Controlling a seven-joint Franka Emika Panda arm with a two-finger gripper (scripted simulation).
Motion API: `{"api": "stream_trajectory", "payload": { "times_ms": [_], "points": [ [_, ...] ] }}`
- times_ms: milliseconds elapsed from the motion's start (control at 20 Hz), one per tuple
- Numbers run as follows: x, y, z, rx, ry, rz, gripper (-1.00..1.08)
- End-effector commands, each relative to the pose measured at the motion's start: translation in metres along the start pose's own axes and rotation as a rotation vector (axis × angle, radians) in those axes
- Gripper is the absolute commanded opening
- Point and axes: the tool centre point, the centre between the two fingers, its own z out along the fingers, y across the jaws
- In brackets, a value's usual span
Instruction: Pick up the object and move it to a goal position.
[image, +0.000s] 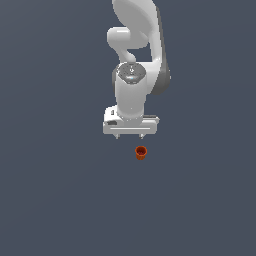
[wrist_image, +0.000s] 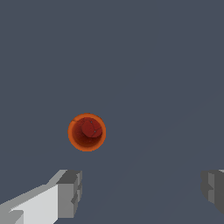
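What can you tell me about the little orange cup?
The cup is small, orange-red and smooth, with a brighter rim around its wide end and a darker red inside, seen in the wrist view. It stands upright, open end up, narrowing downward, alone on the flat grey surface. Nothing touches it; the open gripper is apart from it.
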Motion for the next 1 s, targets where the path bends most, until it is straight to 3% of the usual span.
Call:
{"api": "stream_trajectory", "payload": {
  "times_ms": [0,500,950],
  "points": [
    [0.0,0.0,0.0,0.0,0.0,0.0,1.0],
    [-0.01,-0.011,0.011,0.02,-0.036,-0.036,1.0],
    [-0.008,-0.013,0.015,0.018,-0.032,-0.07,1.0]
  ]
}}
